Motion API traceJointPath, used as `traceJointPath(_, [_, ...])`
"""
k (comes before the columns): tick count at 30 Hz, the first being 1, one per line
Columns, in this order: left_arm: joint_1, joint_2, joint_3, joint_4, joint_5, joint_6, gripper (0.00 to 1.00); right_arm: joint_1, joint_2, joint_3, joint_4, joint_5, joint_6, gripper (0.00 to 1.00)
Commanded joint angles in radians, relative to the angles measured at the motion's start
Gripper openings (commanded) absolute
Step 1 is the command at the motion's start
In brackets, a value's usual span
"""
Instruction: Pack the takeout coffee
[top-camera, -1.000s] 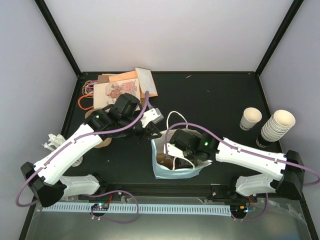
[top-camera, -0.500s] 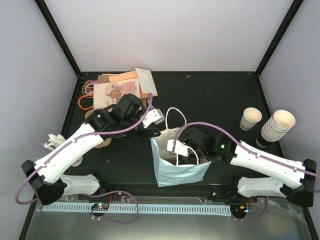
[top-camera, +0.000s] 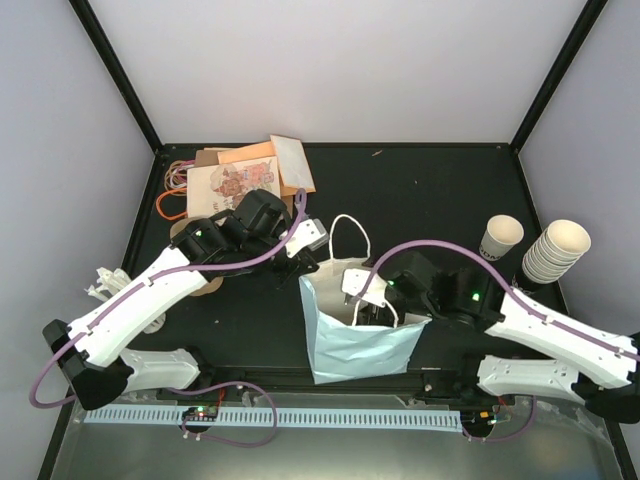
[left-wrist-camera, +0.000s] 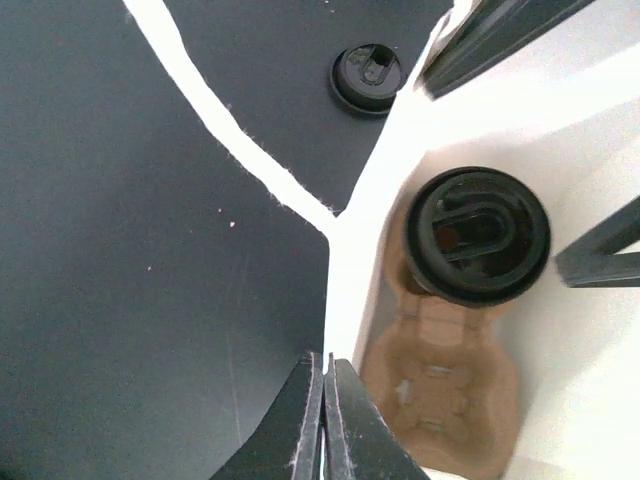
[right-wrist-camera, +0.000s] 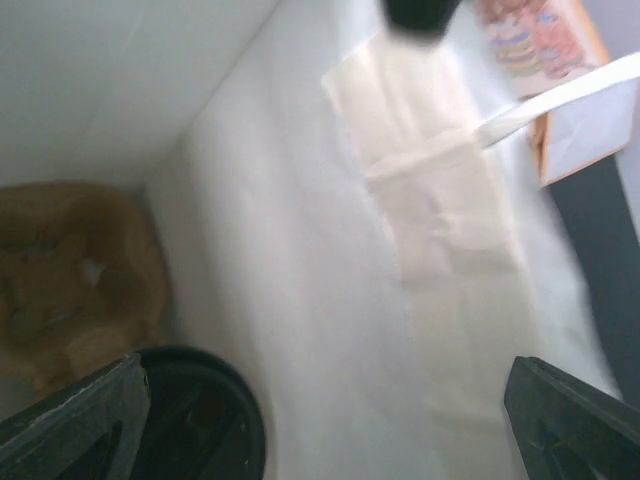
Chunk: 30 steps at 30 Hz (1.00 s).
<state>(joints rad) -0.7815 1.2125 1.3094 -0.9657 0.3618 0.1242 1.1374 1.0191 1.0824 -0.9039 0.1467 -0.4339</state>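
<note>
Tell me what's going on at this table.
Two arms are packing a white bag. The left gripper is shut on the bag's rim, apparently holding it upright. The right gripper hangs open inside the bag's mouth and holds nothing. The coffee is already inside, at the bottom with the brown carrier. Lidless cups stand off to the right.

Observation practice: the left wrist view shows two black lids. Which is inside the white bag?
The lid on the takeout coffee, with the brown carrier in the bag; the smaller-looking lid sits outside on the table.
</note>
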Motion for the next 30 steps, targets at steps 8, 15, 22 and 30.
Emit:
traceJointPath(8, [-0.007,-0.049,0.037,0.01,-0.056,0.012,0.02,-0.001,-0.085,0.098,0.043,-0.001,0.068,1.0])
traceJointPath(15, [-0.007,-0.074,0.036,0.021,-0.085,0.009,0.02,-0.005,-0.092,0.138,0.079,0.151,0.174,1.0])
traceJointPath(22, [-0.007,-0.118,0.026,0.051,-0.171,-0.01,0.02,-0.01,-0.077,0.329,-0.087,0.337,0.574,1.0])
traceJointPath(30, [-0.016,-0.156,-0.007,0.126,-0.28,-0.018,0.02,-0.01,0.096,0.406,-0.325,0.321,0.88,0.76])
